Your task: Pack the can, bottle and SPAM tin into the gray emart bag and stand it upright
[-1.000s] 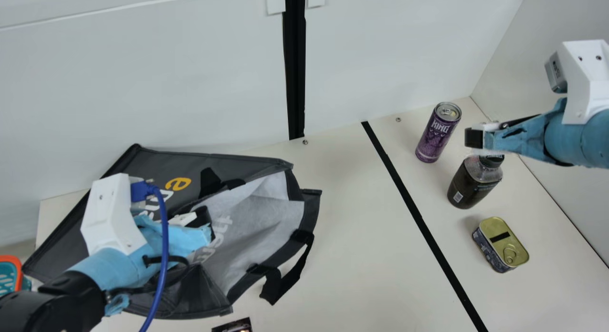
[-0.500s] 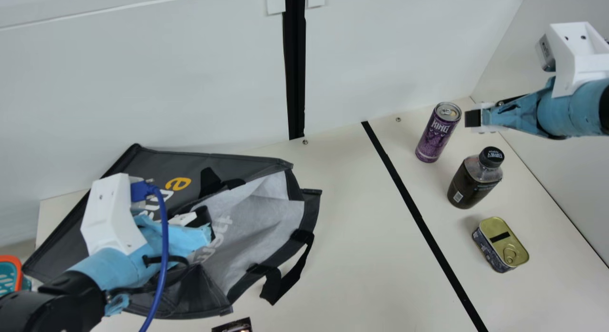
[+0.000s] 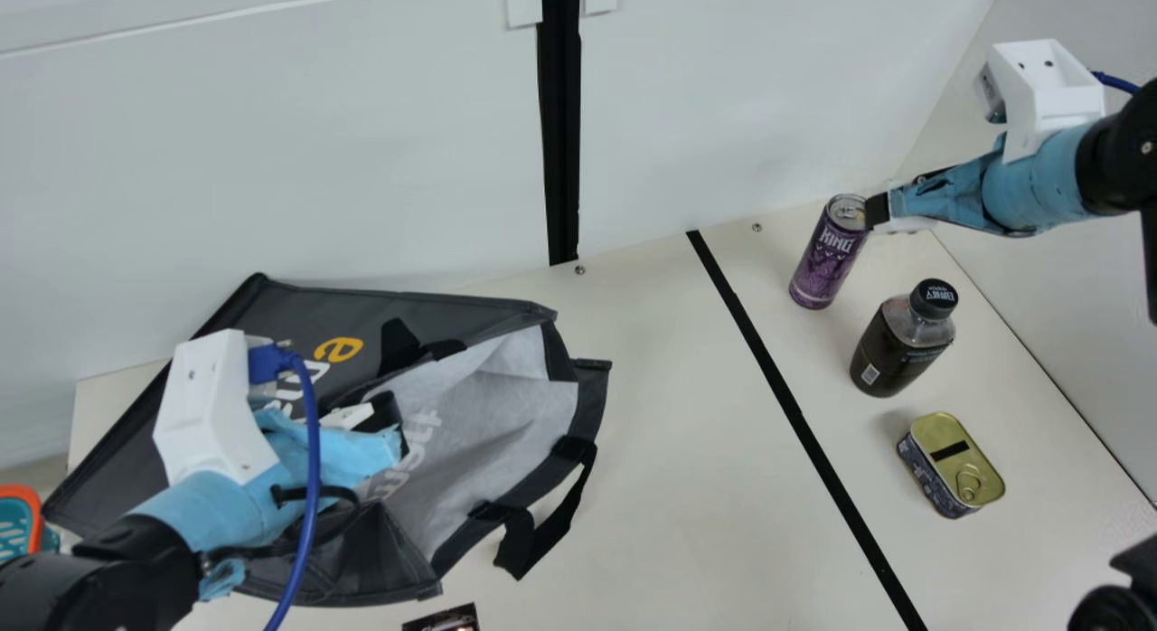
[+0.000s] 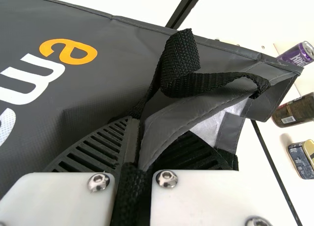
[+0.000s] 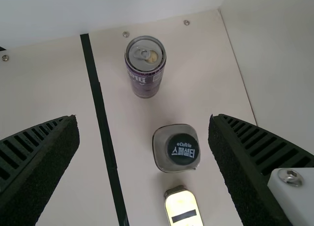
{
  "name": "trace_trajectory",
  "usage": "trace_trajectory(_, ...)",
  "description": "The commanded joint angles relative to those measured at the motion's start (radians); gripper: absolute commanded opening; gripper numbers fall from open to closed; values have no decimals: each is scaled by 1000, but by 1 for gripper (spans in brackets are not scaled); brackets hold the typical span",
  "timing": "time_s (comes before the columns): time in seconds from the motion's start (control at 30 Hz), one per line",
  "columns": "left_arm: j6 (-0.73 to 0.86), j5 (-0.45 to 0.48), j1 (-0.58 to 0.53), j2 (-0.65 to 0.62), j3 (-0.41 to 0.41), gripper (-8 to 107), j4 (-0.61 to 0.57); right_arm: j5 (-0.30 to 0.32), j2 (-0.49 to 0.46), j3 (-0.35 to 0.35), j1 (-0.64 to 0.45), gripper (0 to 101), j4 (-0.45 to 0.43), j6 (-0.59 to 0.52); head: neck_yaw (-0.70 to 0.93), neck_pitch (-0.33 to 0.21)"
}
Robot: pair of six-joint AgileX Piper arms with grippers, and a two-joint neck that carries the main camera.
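The gray emart bag (image 3: 506,414) lies on its side at the left, mouth toward the table's middle. My left gripper (image 3: 393,432) is at its upper edge; in the left wrist view the left gripper (image 4: 140,137) is shut on the bag's rim and strap (image 4: 180,64). At the right stand the purple can (image 3: 827,256) and the dark bottle (image 3: 904,342), both upright, and the SPAM tin (image 3: 954,464) in front. My right gripper (image 3: 877,211) hovers by the can's top; in the right wrist view the right gripper (image 5: 142,132) is wide open and empty.
A black tape line (image 3: 795,414) crosses the table between bag and items. White walls (image 3: 723,98) rise behind and at the right. An orange-rimmed teal object (image 3: 18,522) is at the left edge, a small dark item (image 3: 443,618) at the front.
My right arm has moved up and then leftward, away from above the bottle to beside the can's top. The left arm, bag and items have kept still.
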Motion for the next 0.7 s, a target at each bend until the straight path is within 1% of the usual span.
trace_trajectory(0.0,0,0,0,0,0,-8,0,0,27,-13,4,95,-4,6,-1,-23)
trace_trajectory(0.2,0,0,0,0,0,-8,0,2,101,-62,19,95,-18,24,-1,-23)
trace_trajectory(0.53,0,0,0,0,0,-8,0,25,229,-173,41,95,-32,52,-1,-23)
trace_trajectory(0.67,0,0,0,0,0,-8,0,25,278,-207,49,95,-37,62,-1,-23)
